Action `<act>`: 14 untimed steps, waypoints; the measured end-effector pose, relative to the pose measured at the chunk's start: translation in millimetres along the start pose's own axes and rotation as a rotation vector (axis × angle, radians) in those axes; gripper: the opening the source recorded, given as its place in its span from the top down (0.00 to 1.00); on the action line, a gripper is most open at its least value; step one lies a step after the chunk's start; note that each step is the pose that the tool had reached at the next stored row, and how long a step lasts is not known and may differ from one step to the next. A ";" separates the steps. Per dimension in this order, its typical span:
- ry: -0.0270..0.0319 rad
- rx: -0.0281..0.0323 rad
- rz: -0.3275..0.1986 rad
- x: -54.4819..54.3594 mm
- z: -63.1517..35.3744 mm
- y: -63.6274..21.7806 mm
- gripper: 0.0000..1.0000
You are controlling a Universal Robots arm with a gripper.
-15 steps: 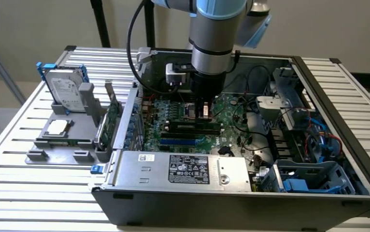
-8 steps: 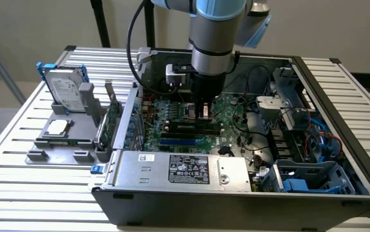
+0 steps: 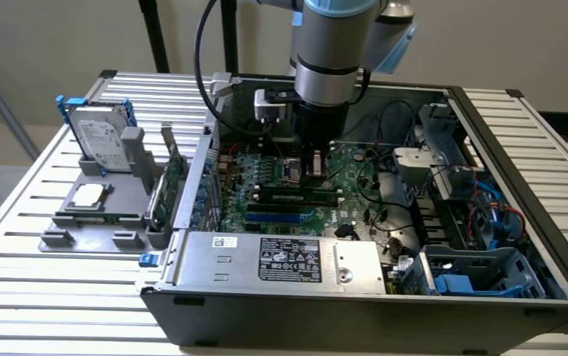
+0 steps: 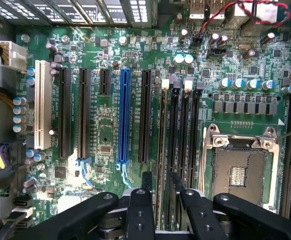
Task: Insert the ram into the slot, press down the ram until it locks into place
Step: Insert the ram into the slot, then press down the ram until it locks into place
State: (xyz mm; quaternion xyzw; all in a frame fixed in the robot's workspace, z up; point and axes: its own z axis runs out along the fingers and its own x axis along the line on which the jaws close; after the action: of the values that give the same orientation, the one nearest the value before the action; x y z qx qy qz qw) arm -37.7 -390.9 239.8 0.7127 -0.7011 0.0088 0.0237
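The ram (image 3: pixel 294 195) is a thin green stick with dark chips. It stands along one of the black memory slots in the middle of the motherboard (image 3: pixel 348 211). From the wrist I see the ram (image 4: pixel 164 150) edge-on, running down the slot (image 4: pixel 165 86) that ends in a white clip. Four like slots lie parallel side by side, one being this slot (image 4: pixel 191 140). My gripper (image 3: pixel 312 182) reaches straight down into the open case over the ram's middle. The gripper (image 4: pixel 161 187) has a black finger on each side of the stick, part open.
A CPU socket (image 4: pixel 238 170) lies close beside the memory slots. A blue slot (image 4: pixel 124 115) and black expansion slots lie on their other side. The power supply (image 3: pixel 274 256) sits at the case front, with cables and drive bays (image 3: pixel 472 215) at the exterior view's right. A holder with a hard drive (image 3: pixel 101 137) and an upright green card (image 3: pixel 172 189) stands outside.
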 end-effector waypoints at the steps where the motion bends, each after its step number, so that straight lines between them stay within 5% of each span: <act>1: 0.0001 -0.0010 0.000 0.1 -2.1 0.1 0.74; 6: -0.0002 -0.0049 0.000 0.2 -4.6 0.1 0.89; 14: -0.0001 -0.0050 0.000 0.2 -4.6 0.0 0.89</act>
State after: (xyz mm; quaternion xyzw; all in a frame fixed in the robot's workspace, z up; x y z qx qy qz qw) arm -37.6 -390.9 244.4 0.7127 -0.7010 0.0069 0.0254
